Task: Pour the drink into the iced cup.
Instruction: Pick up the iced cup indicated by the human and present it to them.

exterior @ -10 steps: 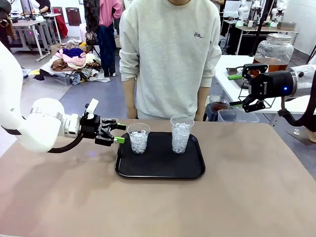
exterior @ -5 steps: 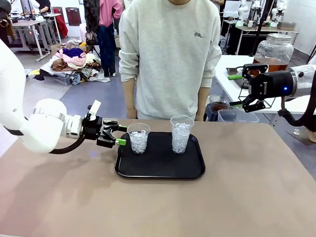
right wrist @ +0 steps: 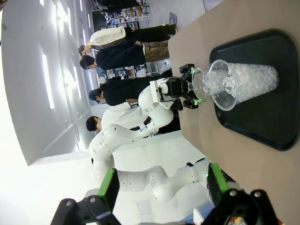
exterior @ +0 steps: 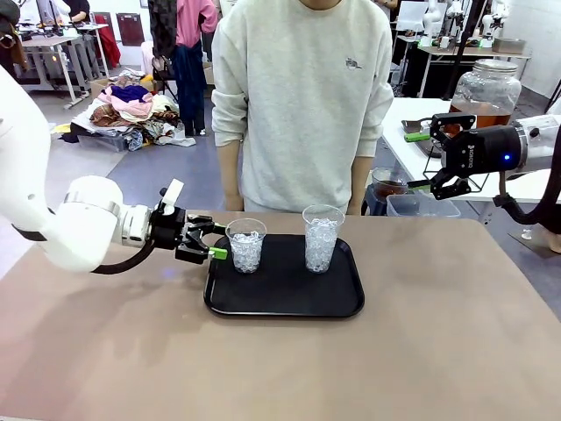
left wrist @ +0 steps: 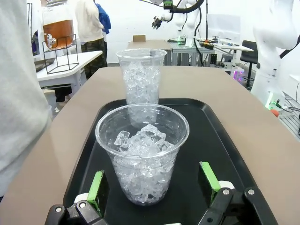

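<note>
My left gripper (exterior: 216,240) stands wide just short of the nearer iced cup (exterior: 246,246); my right gripper (exterior: 422,161) hangs spread open in front of the dispenser jar (exterior: 487,88).

In the left wrist view, my left gripper (left wrist: 152,183) has one green pad on each side of that iced cup (left wrist: 142,159), low by its base, with a gap on both sides. The cup sits at the left of the black tray (exterior: 289,303), and a taller iced cup (exterior: 322,239) stands farther right on it. My left arm reaches in level, low over the tabletop (exterior: 438,351). My right arm is held high past the tabletop's far right corner, its gripper pointing left. The drink (exterior: 480,114), amber, fills the lower part of the jar just behind it, well apart from both cups. A person (exterior: 302,105) stands at the far edge.
</note>
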`<state>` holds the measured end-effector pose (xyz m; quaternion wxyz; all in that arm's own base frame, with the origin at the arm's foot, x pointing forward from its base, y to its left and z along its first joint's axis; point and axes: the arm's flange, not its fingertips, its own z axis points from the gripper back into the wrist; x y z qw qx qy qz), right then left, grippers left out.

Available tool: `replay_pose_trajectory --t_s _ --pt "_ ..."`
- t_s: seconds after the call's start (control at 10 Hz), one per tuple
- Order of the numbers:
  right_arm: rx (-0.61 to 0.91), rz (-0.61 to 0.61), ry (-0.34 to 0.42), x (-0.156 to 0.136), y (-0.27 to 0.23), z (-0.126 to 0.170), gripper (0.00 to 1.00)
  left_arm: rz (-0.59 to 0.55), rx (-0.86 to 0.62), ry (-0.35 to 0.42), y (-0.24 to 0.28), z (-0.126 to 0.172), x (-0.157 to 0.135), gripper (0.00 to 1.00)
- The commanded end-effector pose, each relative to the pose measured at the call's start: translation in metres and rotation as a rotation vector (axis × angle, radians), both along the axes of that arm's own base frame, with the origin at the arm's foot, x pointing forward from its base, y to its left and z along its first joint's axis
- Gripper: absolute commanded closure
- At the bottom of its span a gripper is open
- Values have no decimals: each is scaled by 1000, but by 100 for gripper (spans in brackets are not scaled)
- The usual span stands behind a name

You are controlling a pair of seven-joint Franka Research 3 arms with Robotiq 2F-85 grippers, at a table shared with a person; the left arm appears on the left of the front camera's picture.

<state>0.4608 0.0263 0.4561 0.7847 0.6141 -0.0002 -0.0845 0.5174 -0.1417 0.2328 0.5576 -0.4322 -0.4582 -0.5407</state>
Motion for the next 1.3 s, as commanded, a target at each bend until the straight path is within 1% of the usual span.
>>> replay_pose_trajectory --t_s 0.0,0.8,1.2 --pt "1 1 -2 0 1 2 0 -5 12 4 -7 -2 6 0" --pt "1 1 -2 0 1 2 0 27 3 -7 -20 -8 9 0" --pt "1 1 -2 0 1 2 0 23 -16 5 -27 -10 11 0"
